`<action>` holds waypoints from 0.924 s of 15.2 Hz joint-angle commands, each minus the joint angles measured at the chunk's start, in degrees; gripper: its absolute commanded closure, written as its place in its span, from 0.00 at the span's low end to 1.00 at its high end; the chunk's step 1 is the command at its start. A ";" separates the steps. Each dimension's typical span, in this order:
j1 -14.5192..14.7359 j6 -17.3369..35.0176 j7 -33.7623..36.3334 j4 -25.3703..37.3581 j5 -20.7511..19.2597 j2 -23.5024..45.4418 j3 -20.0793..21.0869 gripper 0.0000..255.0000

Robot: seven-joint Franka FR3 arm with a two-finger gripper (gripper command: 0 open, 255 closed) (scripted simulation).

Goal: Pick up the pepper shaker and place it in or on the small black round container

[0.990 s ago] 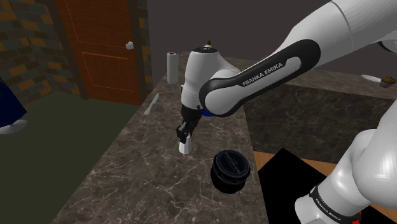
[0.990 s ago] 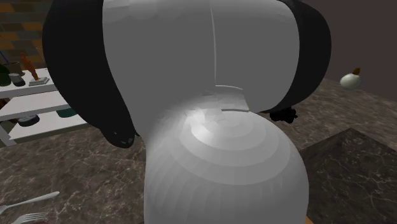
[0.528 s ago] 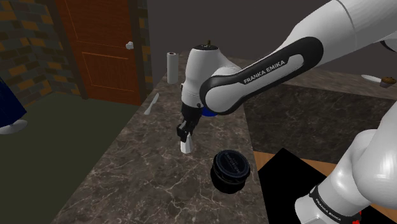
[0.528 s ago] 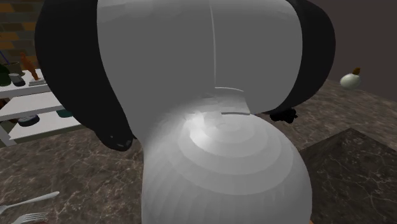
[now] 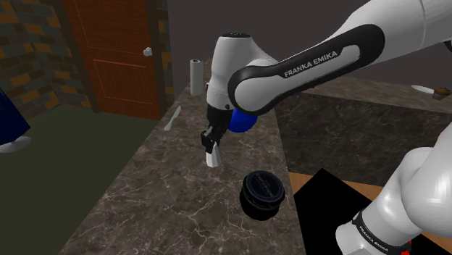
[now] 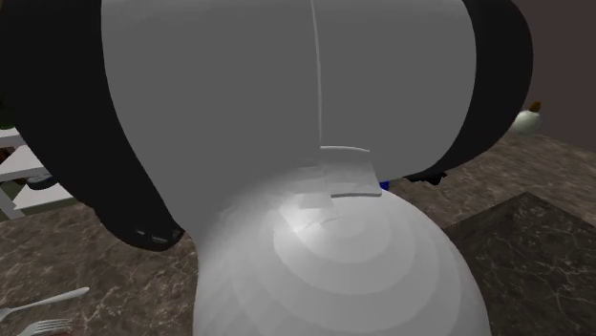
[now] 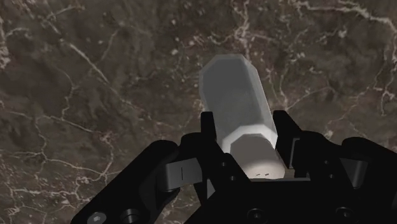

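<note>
Tool [image 7: 247, 129] pinches white pepper shaker [image 7: 235, 95] above marble table [image 5: 159, 206]. In shoulder view, shaker hangs up-left of small black round container [image 5: 261, 193]. We carry shaker upright over container centre, lower slowly, and release only once seated.

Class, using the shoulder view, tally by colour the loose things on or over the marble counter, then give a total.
White: 2 (shaker, upright roll)
Black: 1 (round container)
Blue: 1 (round thing)
Grey: 1 (flat utensil)
White and brown: 1 (thing at far right)
Total: 6
</note>
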 commanded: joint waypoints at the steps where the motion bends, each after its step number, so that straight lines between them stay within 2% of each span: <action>1: -0.01 -1.62 -0.18 0.67 0.38 -0.98 0.00 1.00; 14: -0.19 -11.47 -0.86 7.01 1.55 -4.67 -0.31 1.00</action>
